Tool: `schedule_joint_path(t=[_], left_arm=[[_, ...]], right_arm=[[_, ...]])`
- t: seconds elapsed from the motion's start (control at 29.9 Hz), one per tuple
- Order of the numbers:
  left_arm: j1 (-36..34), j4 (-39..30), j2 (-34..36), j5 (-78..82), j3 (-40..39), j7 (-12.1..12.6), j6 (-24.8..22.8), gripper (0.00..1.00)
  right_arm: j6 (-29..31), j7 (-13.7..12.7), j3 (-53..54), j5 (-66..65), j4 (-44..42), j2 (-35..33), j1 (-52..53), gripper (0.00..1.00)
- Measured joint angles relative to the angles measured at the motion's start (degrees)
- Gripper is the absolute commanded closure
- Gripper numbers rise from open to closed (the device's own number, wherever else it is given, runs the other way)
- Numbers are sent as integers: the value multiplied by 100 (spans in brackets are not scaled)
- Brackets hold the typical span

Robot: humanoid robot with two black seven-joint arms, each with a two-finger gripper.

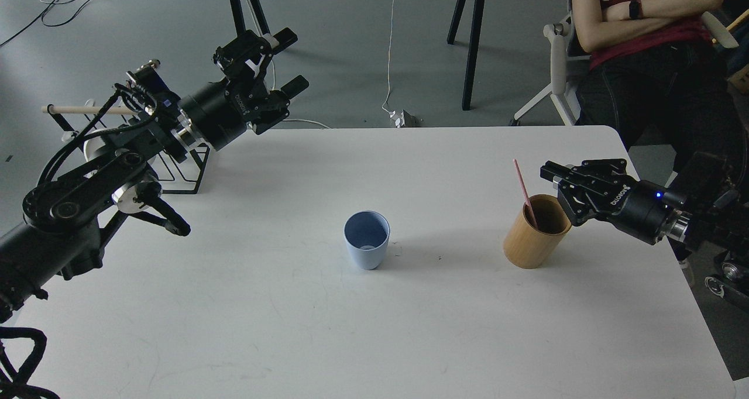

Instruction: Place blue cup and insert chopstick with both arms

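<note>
Chopstick (525, 193) leans inside the bamboo cylinder (533, 235) near the table's (292, 329) right edge; the blue cup (367, 240), mid-table, holds nothing. Left gripper (287, 65) fingers apart; right gripper's (553, 179) spacing unclear.

Chopstick (525, 193) lower end hidden inside bamboo cylinder (535, 231). Seated person (643, 48) cut off above the chest. Rack (181, 171) half hidden behind left arm (105, 176). Table (234, 329) cropped at bottom.

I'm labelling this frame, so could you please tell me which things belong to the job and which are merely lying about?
Job: blue cup, chopstick standing in the bamboo holder, left gripper, right gripper.
Lying about: black rack with its wooden dowel.
</note>
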Motion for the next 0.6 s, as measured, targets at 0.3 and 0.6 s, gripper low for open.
schedule_joint_path(t=[0.3,0.6], left_arm=[[36,-3,0,0,-6,0,0,5],[95,2,55,-417,-20,0,0,4]], right_arm=[[95,-1,141,678,323,-18,33,46],[812,-1,372,4941,1652,-330,114,6]])
